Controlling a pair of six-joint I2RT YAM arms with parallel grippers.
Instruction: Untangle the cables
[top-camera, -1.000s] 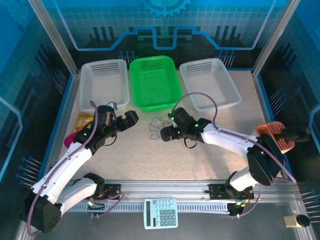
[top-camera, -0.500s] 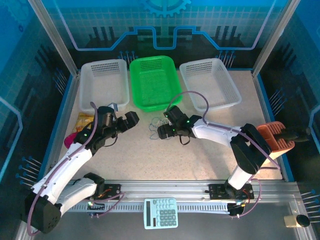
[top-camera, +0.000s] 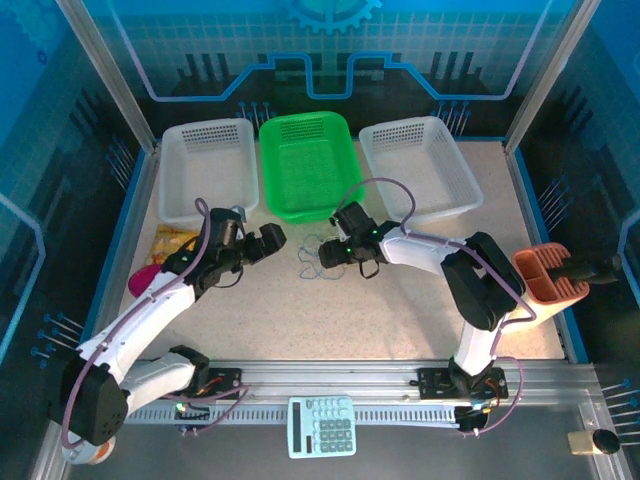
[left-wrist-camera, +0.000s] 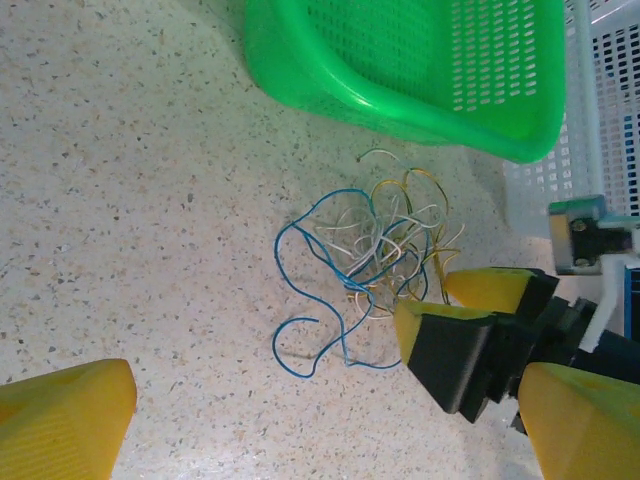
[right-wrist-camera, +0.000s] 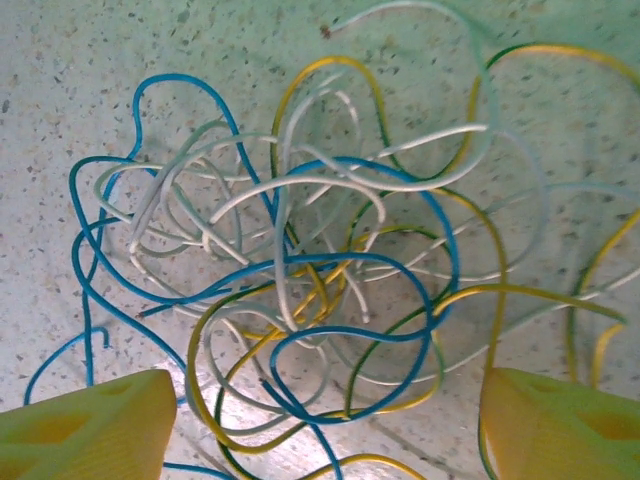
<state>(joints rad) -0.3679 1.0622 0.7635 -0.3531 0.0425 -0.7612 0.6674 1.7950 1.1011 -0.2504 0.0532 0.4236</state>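
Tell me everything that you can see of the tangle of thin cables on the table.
The cables are thin, flexible wires in blue, white and yellow, apparently plastic-coated. They form one loose knot of crossing loops, lying flat on the speckled table, near the green basket and apart from it. One blue end trails out to the side. The open right pincer straddles one edge of the knot; whether it touches a strand cannot be told.

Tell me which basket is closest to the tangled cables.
The green basket, the middle one: the cables lie just off its near rim. The left white basket and the right white basket stand farther.
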